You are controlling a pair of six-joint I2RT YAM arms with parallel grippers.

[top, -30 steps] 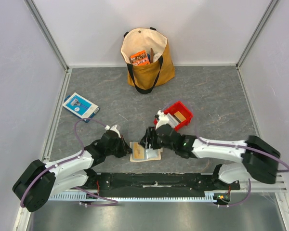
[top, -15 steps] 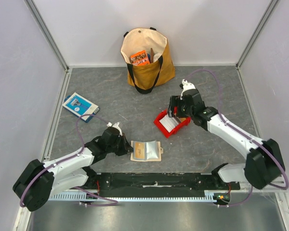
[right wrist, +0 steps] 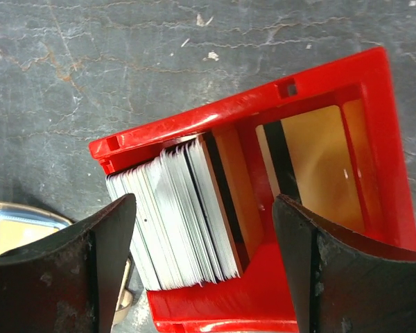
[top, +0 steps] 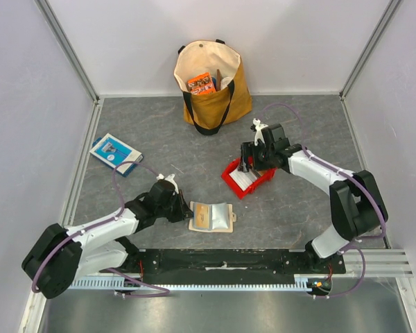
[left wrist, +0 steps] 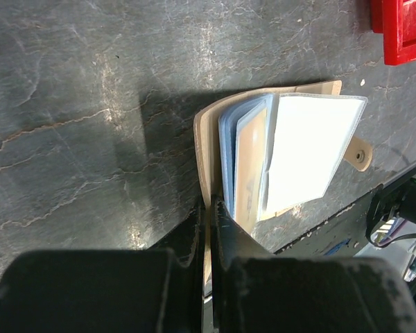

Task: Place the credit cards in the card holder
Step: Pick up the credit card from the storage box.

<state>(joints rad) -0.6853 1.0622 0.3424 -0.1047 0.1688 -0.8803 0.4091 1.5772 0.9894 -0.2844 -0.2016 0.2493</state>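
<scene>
The right gripper (right wrist: 204, 202), a second ago down at the card holder (left wrist: 291, 156) beside its partner, has swung back over the red tray (right wrist: 215, 125) and spread its fingers (right wrist: 90, 270) wide; they hold nothing. The stack of credit cards (right wrist: 177, 222) stands on edge directly between the fingertips, closer to the left finger. One orange card (right wrist: 312, 163) lies flat in the tray's other compartment, nearer the right finger. The left gripper (left wrist: 209, 208) is pinched tight on the near edge of the card holder. The holder lies open on the table (left wrist: 69, 83) just beyond its fingertips, with an orange-tan card (left wrist: 249, 166) showing in one of its slots. The empty-handed trip back suggests one card has been delivered and the next pick is about to start. Most of the stack is still in the tray.
</scene>
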